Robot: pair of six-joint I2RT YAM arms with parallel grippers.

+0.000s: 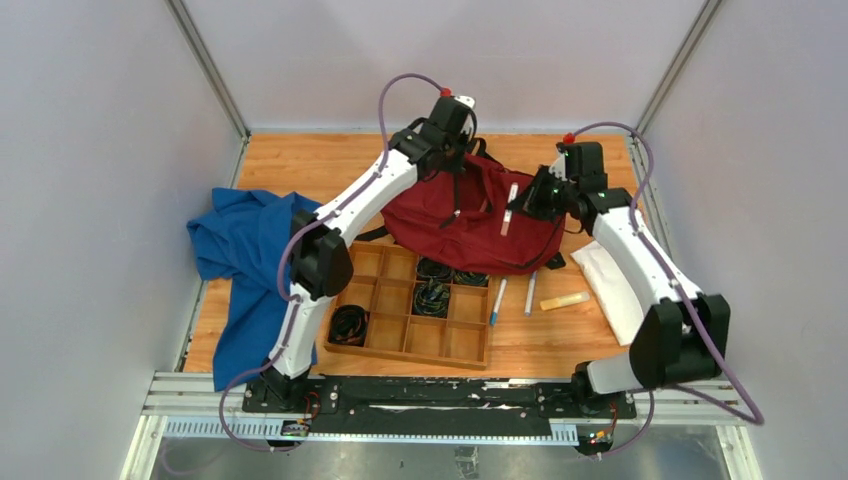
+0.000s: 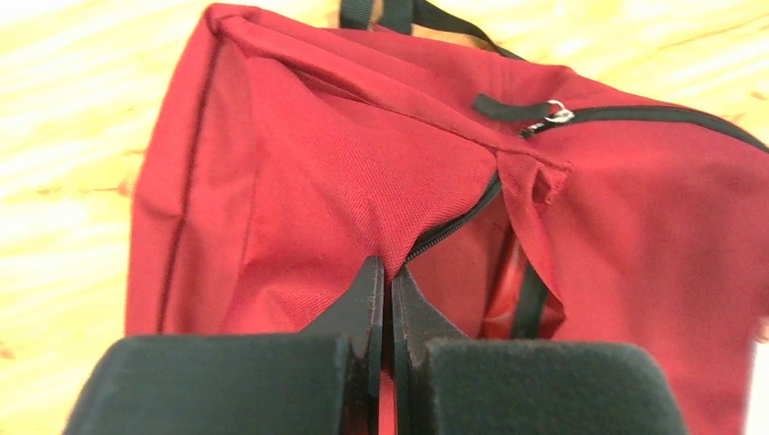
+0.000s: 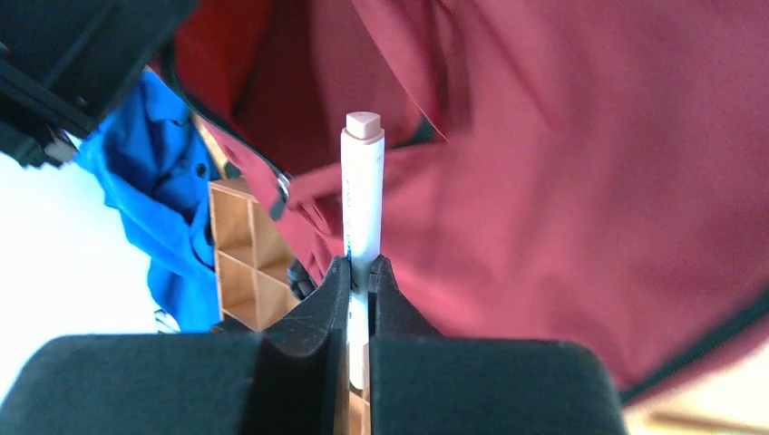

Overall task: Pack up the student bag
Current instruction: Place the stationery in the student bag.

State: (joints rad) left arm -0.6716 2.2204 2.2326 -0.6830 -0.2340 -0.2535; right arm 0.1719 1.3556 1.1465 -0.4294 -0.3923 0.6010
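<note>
Two clamped | left end effector (image 2: 385, 270) nips student bag (image 2: 272, 181) fabric | right end effector (image 3: 361, 270) grips white pen (image 3: 364, 195)

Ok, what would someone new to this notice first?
The dark red student bag sprawls across the far middle of the table, both arms reaching to it. The left claw pinches its fabric beside the open zipper, while the right claw grips a white marker over the bag. A blue cloth lies at the table's left.

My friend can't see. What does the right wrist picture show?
The right gripper holds a white marker with a pink cap upright in front of the dark red student bag. A blue cloth and a wooden tray are at the left.
</note>
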